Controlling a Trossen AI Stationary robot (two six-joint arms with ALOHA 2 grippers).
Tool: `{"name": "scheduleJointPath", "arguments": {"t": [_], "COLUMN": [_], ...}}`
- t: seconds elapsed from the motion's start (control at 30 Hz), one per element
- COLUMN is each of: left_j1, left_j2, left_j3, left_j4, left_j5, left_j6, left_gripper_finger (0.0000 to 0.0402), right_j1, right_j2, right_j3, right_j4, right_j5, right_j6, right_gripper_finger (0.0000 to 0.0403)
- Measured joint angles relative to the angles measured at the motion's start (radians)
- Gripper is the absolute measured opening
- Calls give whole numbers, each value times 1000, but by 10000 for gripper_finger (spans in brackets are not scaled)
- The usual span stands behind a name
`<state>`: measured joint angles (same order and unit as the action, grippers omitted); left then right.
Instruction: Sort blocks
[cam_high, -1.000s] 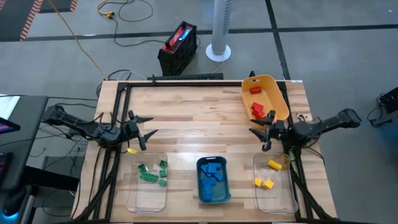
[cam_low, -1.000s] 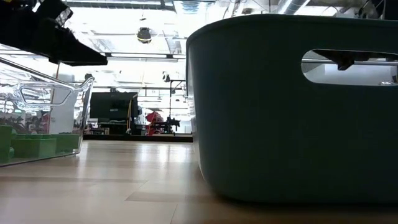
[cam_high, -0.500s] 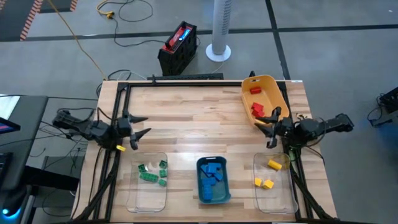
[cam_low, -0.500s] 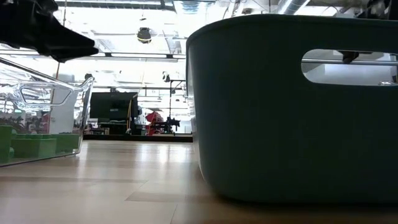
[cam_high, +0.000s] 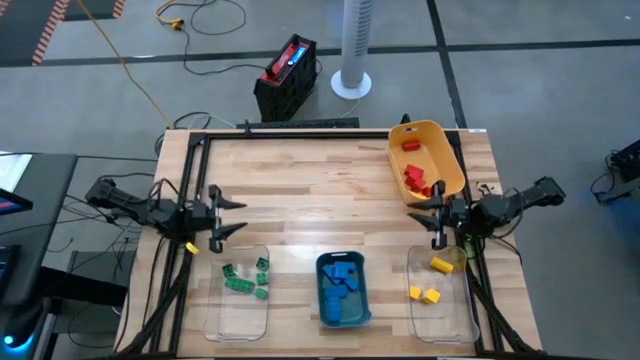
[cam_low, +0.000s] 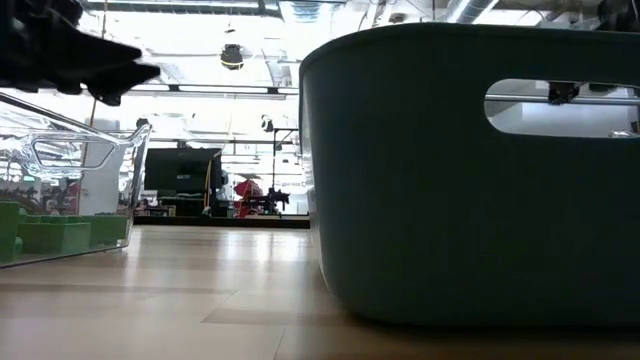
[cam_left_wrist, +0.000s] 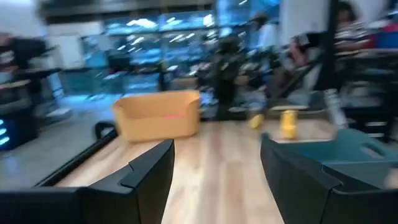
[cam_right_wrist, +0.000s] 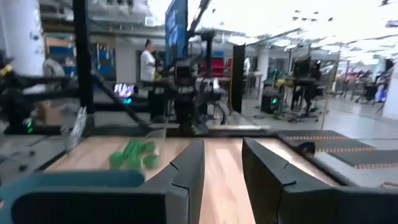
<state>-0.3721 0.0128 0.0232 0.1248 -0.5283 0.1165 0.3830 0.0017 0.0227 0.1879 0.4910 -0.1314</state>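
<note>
Empty and narrowed since a second ago, the right pincer (cam_high: 437, 213) hovers near the desk's right edge, fingers a little apart. Left pincer (cam_high: 214, 215), fingers spread, empty, has drawn slightly toward the near edge. Blocks lie sorted: red (cam_high: 415, 176), green (cam_high: 243, 279), blue (cam_high: 342, 284), yellow (cam_high: 430, 282). Wrist views blur them.

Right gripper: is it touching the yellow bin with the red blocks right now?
Apart. In the high view the right gripper overlaps the near end of the yellow bin, but it hovers above the bin's rim.
</note>
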Motion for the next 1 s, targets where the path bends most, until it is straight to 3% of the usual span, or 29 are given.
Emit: {"name": "scheduleJointPath", "arguments": {"t": [0.23,1.0], "left_j1": [0,0], "left_j2": [-1,0], "left_j3": [-9,-2], "left_j4": [-17,-78], "left_j5": [214,197], "left_j6": [32,81], "left_gripper_finger": [233,233], "right_j1": [30,42], "right_j2": [0,5], "right_j3": [-15,-17], "right_j4": [-52,-103], "right_j5": [-1,0], "right_j6": [80,134], "right_gripper_finger": [118,118]}}
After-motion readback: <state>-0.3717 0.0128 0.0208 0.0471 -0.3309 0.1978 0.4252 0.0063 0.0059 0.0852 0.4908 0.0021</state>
